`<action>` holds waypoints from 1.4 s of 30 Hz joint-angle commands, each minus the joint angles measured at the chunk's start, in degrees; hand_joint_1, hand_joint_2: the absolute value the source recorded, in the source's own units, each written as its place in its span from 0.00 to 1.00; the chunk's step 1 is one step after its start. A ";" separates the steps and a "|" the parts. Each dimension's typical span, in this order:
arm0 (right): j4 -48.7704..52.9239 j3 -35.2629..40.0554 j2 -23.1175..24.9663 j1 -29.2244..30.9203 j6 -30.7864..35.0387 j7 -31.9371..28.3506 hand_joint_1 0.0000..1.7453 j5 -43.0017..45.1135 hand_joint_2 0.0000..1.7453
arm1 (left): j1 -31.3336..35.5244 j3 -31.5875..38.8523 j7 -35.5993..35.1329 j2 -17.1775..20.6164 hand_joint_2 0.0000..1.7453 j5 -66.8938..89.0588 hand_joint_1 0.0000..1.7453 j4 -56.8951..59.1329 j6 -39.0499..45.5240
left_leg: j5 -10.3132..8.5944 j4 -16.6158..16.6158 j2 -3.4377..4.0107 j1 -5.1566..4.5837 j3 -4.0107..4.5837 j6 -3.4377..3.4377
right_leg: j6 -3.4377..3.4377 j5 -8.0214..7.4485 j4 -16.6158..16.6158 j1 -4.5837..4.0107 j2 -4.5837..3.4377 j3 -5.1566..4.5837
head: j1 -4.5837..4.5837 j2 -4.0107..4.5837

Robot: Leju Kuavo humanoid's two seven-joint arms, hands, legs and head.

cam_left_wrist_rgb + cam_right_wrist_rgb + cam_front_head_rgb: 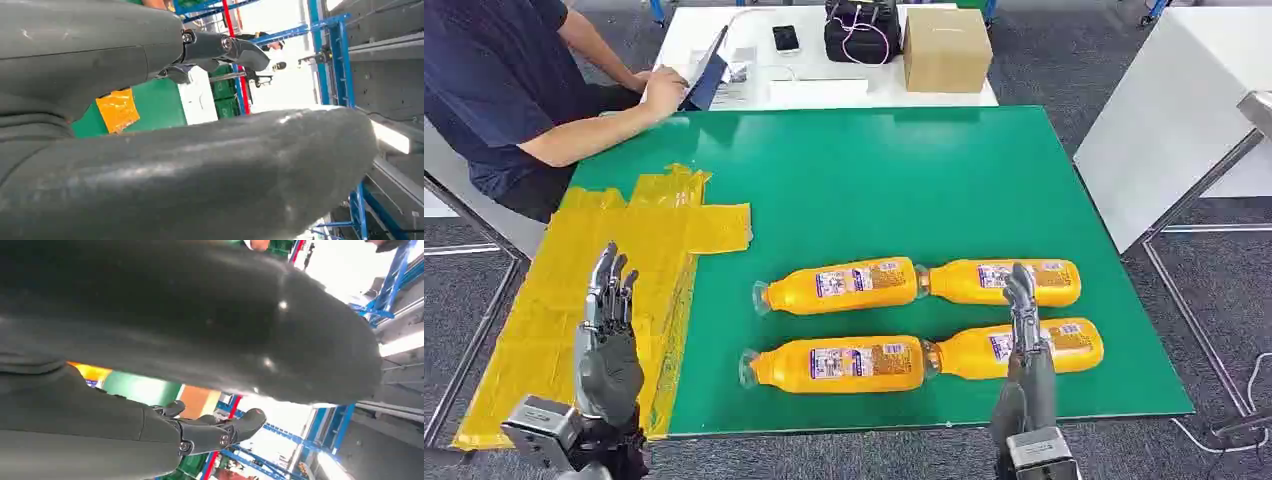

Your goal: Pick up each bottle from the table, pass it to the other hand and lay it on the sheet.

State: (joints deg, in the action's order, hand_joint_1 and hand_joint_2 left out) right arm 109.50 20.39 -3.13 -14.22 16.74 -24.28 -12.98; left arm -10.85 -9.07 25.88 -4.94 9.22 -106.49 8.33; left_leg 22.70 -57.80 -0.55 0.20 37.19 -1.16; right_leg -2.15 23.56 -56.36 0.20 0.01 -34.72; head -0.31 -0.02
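Four orange bottles [839, 285] lying on the green worktop [904, 180].
Left hand [607, 345] raised over yellow sheet [614, 270], fingers apart, empty; right hand [1024, 340] above near-right bottle, fingers straight, empty.

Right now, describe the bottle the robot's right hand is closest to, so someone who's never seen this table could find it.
On the green table, four orange bottles lie in two rows of two. Take the row nearest the robot, then its right-hand bottle, just beyond the right hand. Like its left neighbour, its cap points left toward the yellow sheet.
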 commanded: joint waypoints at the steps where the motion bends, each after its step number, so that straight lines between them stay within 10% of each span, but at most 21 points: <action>1: -0.11 -1.09 -1.98 0.01 0.67 0.71 0.00 0.14 0.00 | 3.01 -2.52 -0.61 0.62 0.00 -1.16 0.00 4.08 0.52 | 0.12 0.05 -0.05 0.01 -0.34 0.04 | 0.02 0.14 0.08 -0.02 0.09 0.40 | 0.00 0.00; 5: -0.05 -1.39 -2.20 -0.17 0.61 0.65 0.00 0.44 0.00 | 3.73 -3.11 -0.62 0.81 0.00 -1.38 0.00 4.67 0.46 | 0.19 0.04 -0.08 0.03 -0.51 0.06 | 0.04 0.22 0.10 -0.04 0.14 0.59 | 0.00 0.00; 6: -0.27 -1.14 -2.54 -0.07 0.09 1.08 0.00 0.49 1.00 | 3.91 -3.24 -0.62 0.86 0.00 -1.67 0.00 4.74 0.51 | 0.13 0.05 -0.08 0.02 -0.39 0.05 | 0.03 0.16 0.09 -0.03 0.12 0.46 | 0.00 0.00; 42: -10.11 6.66 -11.24 11.20 -12.61 17.49 0.00 -18.29 1.00 | 9.45 -3.08 -1.21 0.73 0.00 -15.12 0.00 8.14 -1.98 | 0.14 0.08 0.05 0.03 -0.52 0.04 | 0.03 0.13 0.14 -0.04 0.00 0.62 | 0.00 0.00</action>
State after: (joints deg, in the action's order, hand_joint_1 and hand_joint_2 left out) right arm 104.63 24.59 -12.50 -6.10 4.66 -7.21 -31.32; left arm -3.61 -11.06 24.92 -4.92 -5.51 -102.57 6.43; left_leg 22.67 -57.81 -0.56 0.20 37.19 -1.18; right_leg -2.16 23.53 -56.37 0.20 0.02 -34.68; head -0.31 -0.02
